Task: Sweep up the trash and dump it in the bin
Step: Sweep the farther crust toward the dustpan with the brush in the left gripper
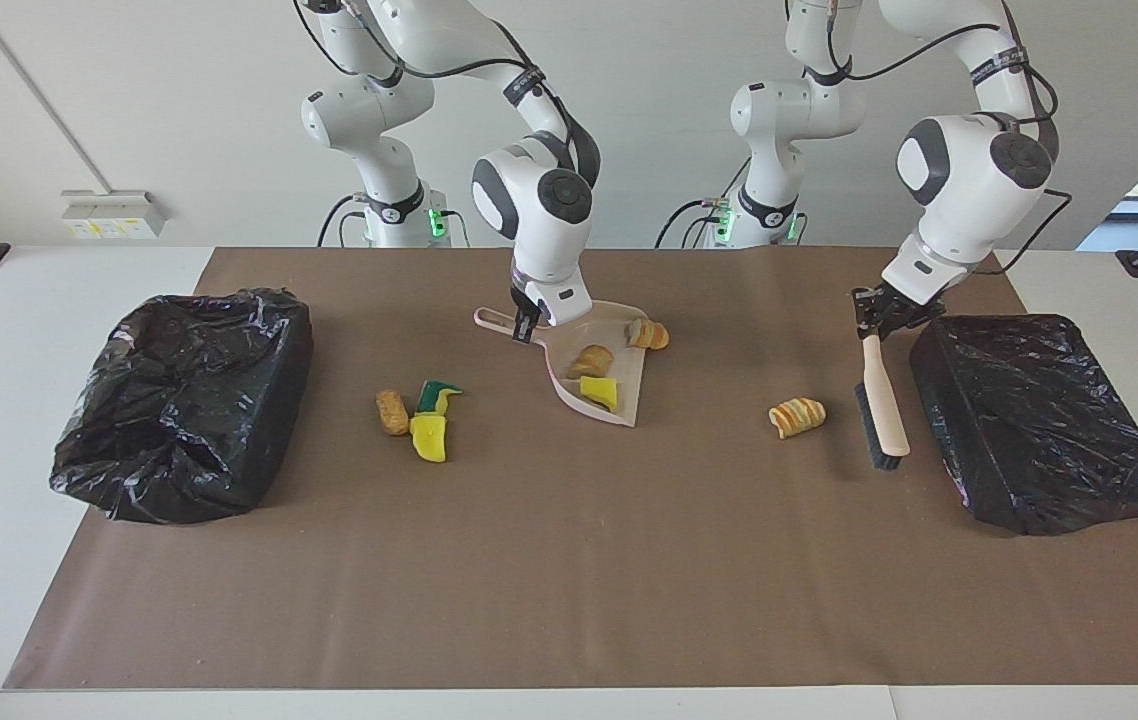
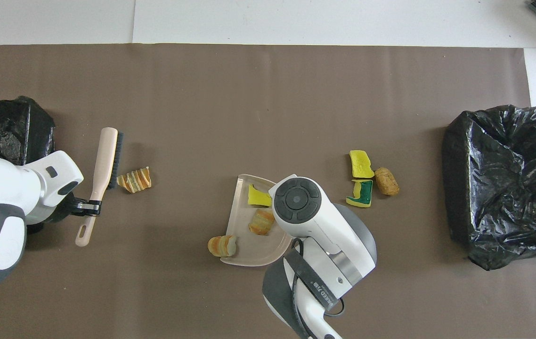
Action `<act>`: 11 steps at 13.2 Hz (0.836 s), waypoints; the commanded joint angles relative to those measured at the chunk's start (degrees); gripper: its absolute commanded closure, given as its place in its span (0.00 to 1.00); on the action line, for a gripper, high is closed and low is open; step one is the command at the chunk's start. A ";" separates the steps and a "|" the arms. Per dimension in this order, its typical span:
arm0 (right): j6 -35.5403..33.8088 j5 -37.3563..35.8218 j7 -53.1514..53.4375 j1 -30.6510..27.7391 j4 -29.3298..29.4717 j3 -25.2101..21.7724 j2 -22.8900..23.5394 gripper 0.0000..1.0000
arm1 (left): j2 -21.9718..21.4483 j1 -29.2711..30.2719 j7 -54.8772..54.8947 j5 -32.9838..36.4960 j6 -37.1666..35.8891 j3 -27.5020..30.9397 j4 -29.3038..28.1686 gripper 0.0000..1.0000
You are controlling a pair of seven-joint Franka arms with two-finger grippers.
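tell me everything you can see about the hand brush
The hand brush has a long beige handle that looks like wood or plastic, a hanging hole at its end and a strip of dark bristles along one edge. The left end effector is shut on the handle near that end, holding the brush slanted, head down. It hangs between the striped pastry piece and the black-bagged bin; whether the bristles touch the mat cannot be told.

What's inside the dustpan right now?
Two pieces lie in the dustpan: a yellow sponge bit and a striped pastry lump. Another pastry lump sits at its rim. The right gripper and its arm cover the pan's handle end from overhead.
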 commanded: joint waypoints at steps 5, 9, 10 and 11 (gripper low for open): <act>1.18 0.89 0.24 0.20 -0.82 0.25 0.24 1.00 | -0.79 -5.15 0.06 1.68 0.87 -1.32 -6.53 1.00; 1.09 0.89 0.24 0.20 -0.56 0.25 0.32 1.00 | -1.06 -13.06 -1.78 1.50 0.26 -1.40 -8.03 1.00; 1.09 0.89 0.32 0.20 -0.47 0.17 0.41 1.00 | -1.23 -14.99 -2.65 1.24 -0.97 -1.49 -8.03 1.00; 1.01 0.89 0.33 0.20 -0.47 0.17 0.41 1.00 | -1.67 -17.79 -4.40 0.80 -1.24 -1.49 -8.03 1.00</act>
